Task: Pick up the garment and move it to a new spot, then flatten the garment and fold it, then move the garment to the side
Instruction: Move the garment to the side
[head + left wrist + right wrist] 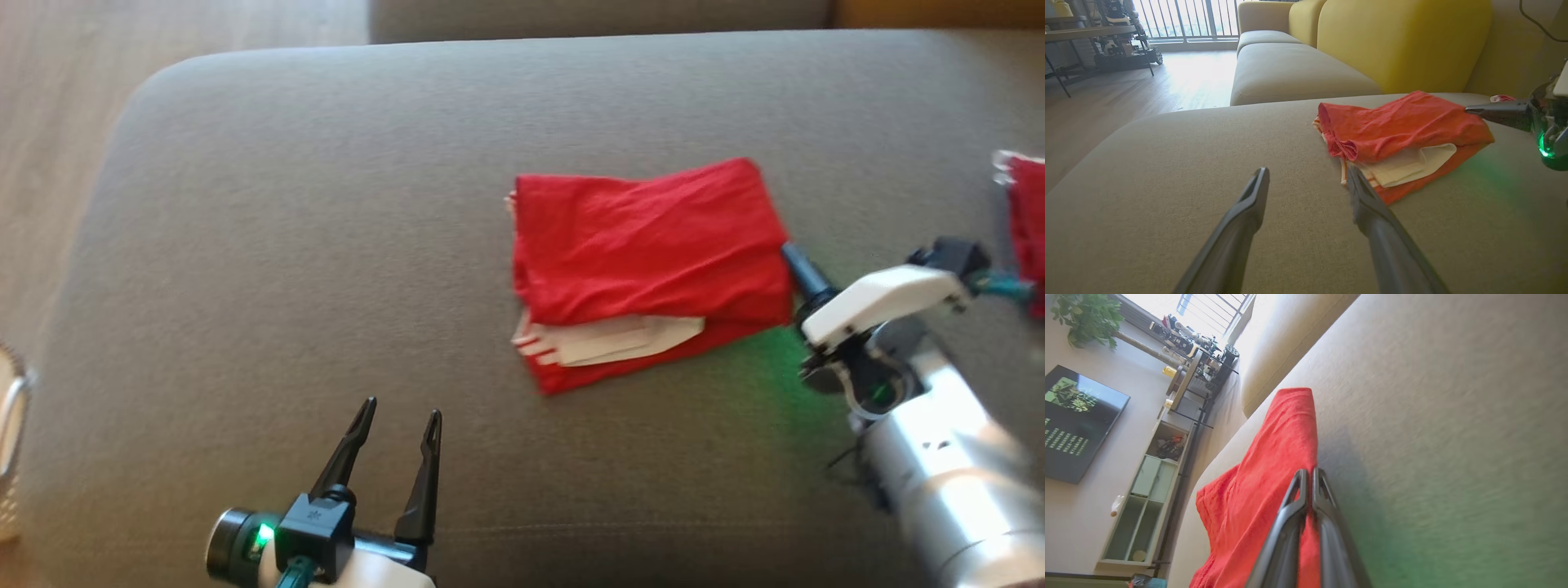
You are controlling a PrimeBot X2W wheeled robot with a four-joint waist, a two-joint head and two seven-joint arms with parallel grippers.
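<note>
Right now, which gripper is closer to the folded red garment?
Right. The right gripper is closed on the right edge of the red garment. The left gripper is open over the grey cushion, short of the garment's near left corner and not touching it.

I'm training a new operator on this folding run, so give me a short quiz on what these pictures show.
1. True or false: the left hand is shut on the garment.
2. In the head view, which edge of the garment does the right hand pinch? A) left B) right C) far
3. What colour is the fabric peeking out at the garment's near edge?

Key: 1 false, it is open and apart from the garment. 2 B. 3 white.
</note>
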